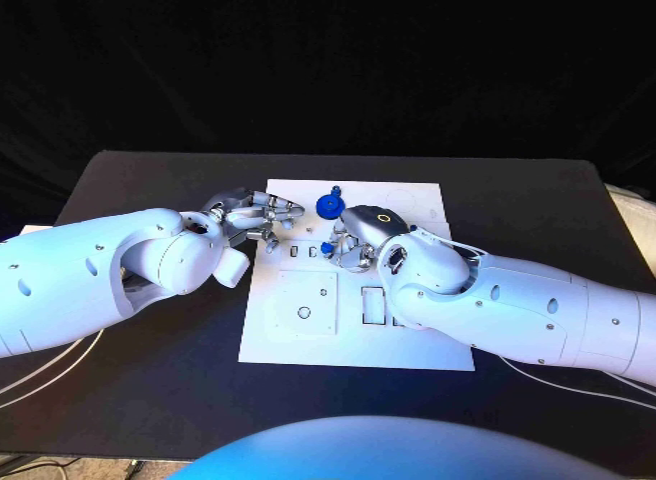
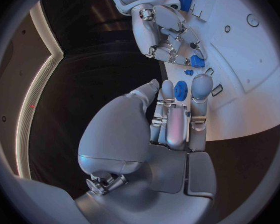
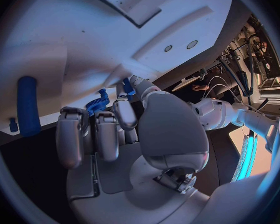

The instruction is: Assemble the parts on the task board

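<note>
Left hand [image 2: 177, 119] lay over the edge of the white task board [image 2: 252, 84], fingers extended together, a blue gear [image 2: 181, 90] showing between the fingertips; whether it was gripped could not be told. Beyond it the right hand [image 2: 168, 35] hung over the board beside small blue parts [image 2: 197, 61].

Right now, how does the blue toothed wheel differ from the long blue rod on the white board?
The wheel is round and toothed; the rod is long and smooth. The wheel sits close by the fingers of the right hand; the rod lies apart from them. Both are blue.
</note>
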`<state>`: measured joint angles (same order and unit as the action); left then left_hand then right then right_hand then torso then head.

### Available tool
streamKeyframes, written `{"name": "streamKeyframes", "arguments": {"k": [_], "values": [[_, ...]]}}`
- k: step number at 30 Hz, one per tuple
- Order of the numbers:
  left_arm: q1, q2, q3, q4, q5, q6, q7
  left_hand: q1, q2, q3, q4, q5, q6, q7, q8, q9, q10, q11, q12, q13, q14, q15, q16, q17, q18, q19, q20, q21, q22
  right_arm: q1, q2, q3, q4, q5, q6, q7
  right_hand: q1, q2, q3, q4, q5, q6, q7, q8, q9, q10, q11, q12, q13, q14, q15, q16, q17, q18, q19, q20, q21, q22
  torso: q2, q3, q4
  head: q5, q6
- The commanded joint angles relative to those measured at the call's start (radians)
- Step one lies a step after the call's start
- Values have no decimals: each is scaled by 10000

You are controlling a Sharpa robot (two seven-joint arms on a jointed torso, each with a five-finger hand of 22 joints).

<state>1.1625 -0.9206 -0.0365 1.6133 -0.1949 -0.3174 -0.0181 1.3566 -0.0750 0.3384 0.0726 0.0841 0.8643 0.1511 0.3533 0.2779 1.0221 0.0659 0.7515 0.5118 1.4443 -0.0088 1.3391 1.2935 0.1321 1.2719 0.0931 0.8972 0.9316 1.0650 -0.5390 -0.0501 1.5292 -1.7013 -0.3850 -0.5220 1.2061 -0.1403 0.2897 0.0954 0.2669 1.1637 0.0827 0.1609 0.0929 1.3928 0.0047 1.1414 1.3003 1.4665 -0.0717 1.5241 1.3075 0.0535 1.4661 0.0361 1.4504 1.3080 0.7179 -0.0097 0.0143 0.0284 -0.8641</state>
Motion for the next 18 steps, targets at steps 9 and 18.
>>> {"name": "streamKeyframes", "arguments": {"k": [9, 18], "values": [[-2, 17, 8, 8, -23, 64, 44, 96, 2, -1, -86, -16, 75, -11, -31, -9, -63, -25, 29, -9, -75, 3, 34, -8, 189, -43, 31, -45, -3, -14, -5, -8, 32, -151, 86, -99, -90, -131, -148, 117, -230, -42, 13, -60, -22, -46, -2, -21, 11, 909, 81, -46, 2058, -42, 50, 65, -66, 417, -3, -1, 0, 0, 2], [-2, 17, 8, 6, -23, 63, 40, 96, 2, -1, -86, -16, 75, -11, -31, -9, -63, -25, 29, -9, -75, 3, 34, -8, 189, -43, 31, -45, -3, -14, -21, -8, 46, -151, 151, -108, -149, -195, -258, 220, -335, -49, 19, -58, -30, -49, 6, -27, 11, 908, 87, -54, 2051, -41, 50, 72, -72, 413, -4, 3, 0, 5, -6]]}}
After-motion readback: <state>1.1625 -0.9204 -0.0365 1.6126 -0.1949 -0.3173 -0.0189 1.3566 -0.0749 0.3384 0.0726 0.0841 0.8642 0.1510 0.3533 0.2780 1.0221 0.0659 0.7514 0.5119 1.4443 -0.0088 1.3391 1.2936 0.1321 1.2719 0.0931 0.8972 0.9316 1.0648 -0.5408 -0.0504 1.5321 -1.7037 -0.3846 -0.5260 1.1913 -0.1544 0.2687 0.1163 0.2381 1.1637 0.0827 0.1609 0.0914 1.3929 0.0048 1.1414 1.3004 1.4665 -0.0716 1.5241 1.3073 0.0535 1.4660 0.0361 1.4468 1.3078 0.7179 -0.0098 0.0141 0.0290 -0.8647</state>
